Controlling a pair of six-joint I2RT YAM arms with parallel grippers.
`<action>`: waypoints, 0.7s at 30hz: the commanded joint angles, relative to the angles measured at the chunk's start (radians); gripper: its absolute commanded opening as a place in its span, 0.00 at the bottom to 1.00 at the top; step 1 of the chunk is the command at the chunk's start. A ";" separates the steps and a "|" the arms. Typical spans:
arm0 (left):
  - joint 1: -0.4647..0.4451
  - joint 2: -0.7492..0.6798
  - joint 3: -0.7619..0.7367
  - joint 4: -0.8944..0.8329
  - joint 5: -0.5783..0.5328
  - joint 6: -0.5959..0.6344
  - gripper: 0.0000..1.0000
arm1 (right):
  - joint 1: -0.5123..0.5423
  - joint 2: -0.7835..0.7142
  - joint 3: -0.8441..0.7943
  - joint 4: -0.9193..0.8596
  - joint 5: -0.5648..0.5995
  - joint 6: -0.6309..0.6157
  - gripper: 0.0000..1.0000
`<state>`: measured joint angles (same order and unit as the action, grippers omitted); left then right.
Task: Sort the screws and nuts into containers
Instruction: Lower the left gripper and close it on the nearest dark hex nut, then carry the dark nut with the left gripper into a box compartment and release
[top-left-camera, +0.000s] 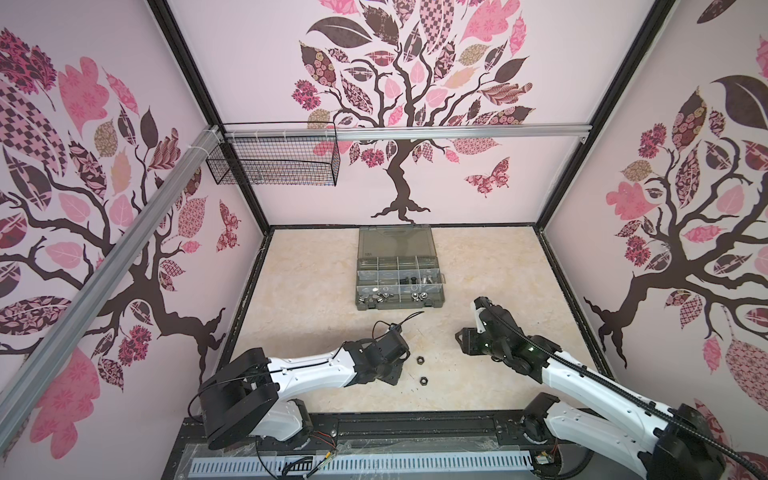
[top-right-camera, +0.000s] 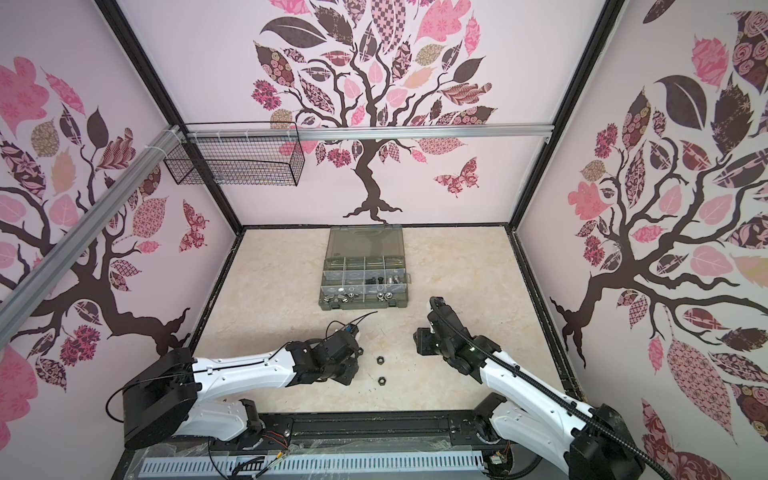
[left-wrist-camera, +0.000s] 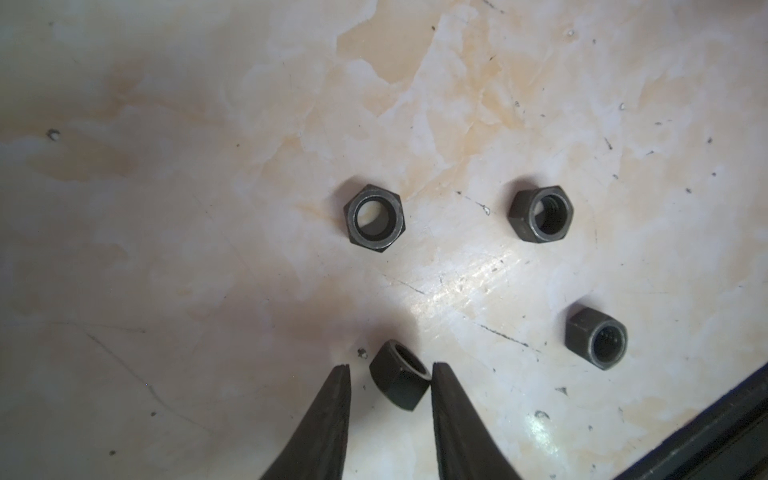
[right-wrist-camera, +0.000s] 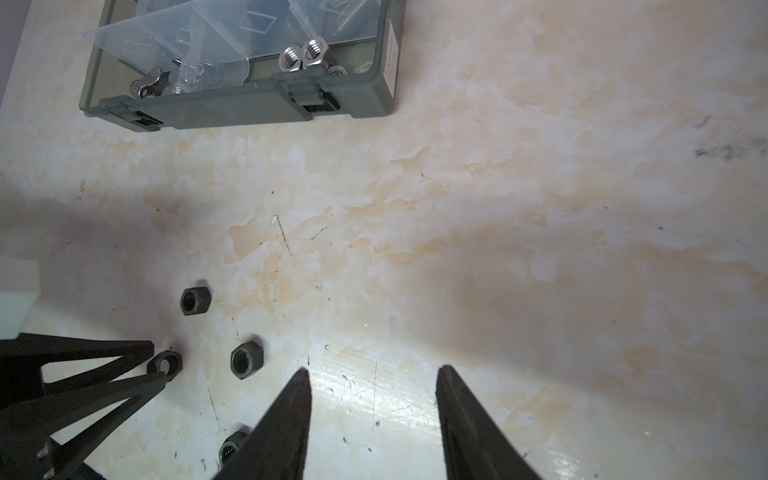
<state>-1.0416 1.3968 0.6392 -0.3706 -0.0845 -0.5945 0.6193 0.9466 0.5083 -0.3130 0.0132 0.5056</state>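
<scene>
Several black hex nuts lie loose on the marbled table. In the left wrist view one nut (left-wrist-camera: 399, 374) sits tilted between the tips of my left gripper (left-wrist-camera: 390, 368). One finger touches it and a gap shows at the other, so the jaws are open. Three more nuts (left-wrist-camera: 374, 218) (left-wrist-camera: 541, 214) (left-wrist-camera: 596, 336) lie beyond. The top left view shows only two nuts (top-left-camera: 417, 359) (top-right-camera: 381, 380) beside that gripper. My right gripper (right-wrist-camera: 374, 370) hangs open and empty nearby. The containers (top-left-camera: 399, 306) hold silver nuts (right-wrist-camera: 303, 56) and screws (top-left-camera: 419, 279).
The case's lid (top-left-camera: 395, 241) lies open flat toward the back wall. A black wire basket (top-left-camera: 274, 162) hangs high at the back left. A black frame rail (top-left-camera: 415, 415) borders the table's front edge. A loose black cable (top-left-camera: 399, 320) arcs above the left wrist.
</scene>
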 joint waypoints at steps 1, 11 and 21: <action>-0.004 0.024 0.001 0.021 0.008 0.008 0.35 | -0.004 -0.012 0.004 -0.014 -0.001 0.011 0.52; -0.005 0.062 0.027 0.034 0.014 0.027 0.29 | -0.005 -0.011 0.002 -0.009 0.001 0.012 0.52; -0.006 0.069 0.034 0.024 -0.013 0.032 0.17 | -0.004 -0.017 -0.001 -0.014 0.001 0.013 0.52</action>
<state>-1.0435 1.4532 0.6510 -0.3355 -0.0864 -0.5716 0.6193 0.9466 0.5083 -0.3134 0.0132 0.5133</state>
